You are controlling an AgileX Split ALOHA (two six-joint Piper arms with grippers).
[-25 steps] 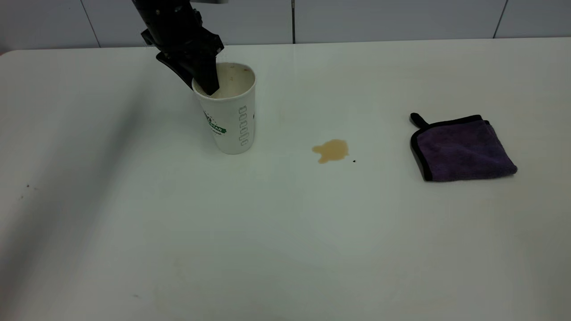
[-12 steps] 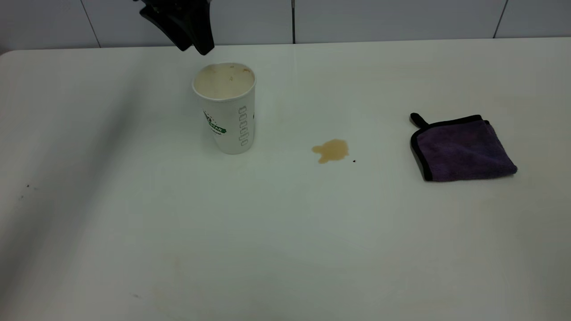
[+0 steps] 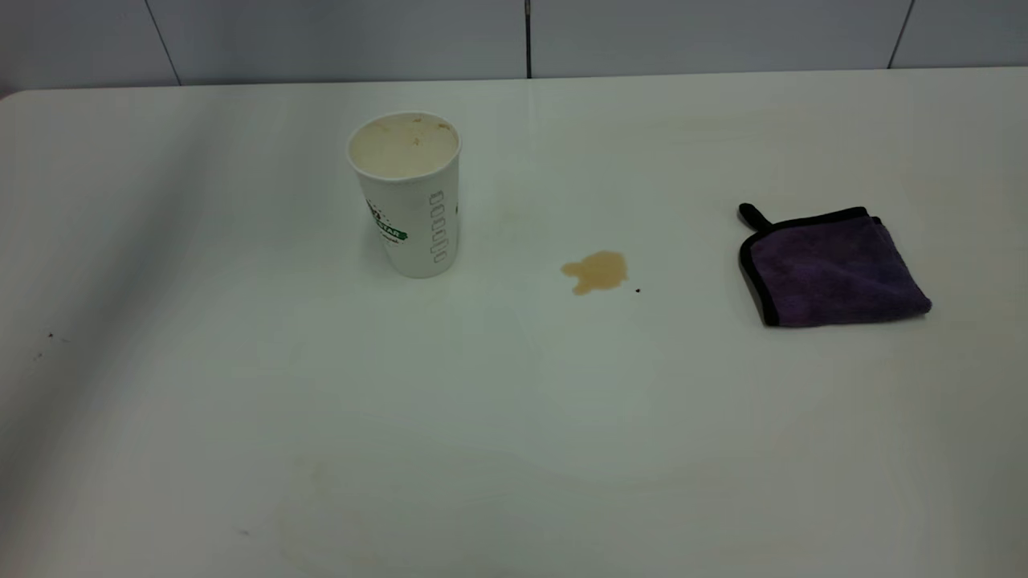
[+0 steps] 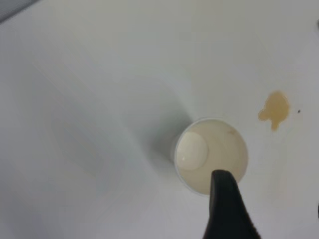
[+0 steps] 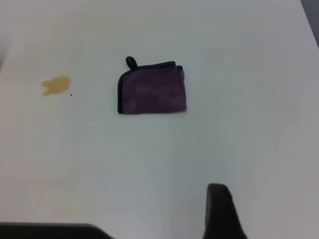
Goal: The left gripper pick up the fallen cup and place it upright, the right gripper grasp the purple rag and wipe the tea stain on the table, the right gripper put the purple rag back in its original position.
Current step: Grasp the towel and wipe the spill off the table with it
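The white cup [image 3: 409, 197] with the green band stands upright on the table [image 3: 514, 417], left of centre. Its stained beige inside shows in the left wrist view [image 4: 212, 154]. The light-brown tea stain [image 3: 595, 271] lies to the cup's right and shows in both wrist views [image 4: 274, 108] [image 5: 56, 85]. The folded purple rag [image 3: 831, 269] lies flat at the right [image 5: 152, 89]. My left gripper [image 4: 271, 196] is high above the cup, open and empty, one finger [image 4: 227, 209] over the rim. My right gripper [image 5: 269, 199] hangs high, back from the rag, open and empty. Neither shows in the exterior view.
A tiny black speck [image 3: 638, 291] lies just right of the stain. A few dark specks [image 3: 50, 335] mark the table's left side. A grey panelled wall [image 3: 514, 36] runs along the table's far edge.
My left gripper let go of the cup's rim, rose and left the exterior view. The cup stays upright in place. The rag and stain have not moved.
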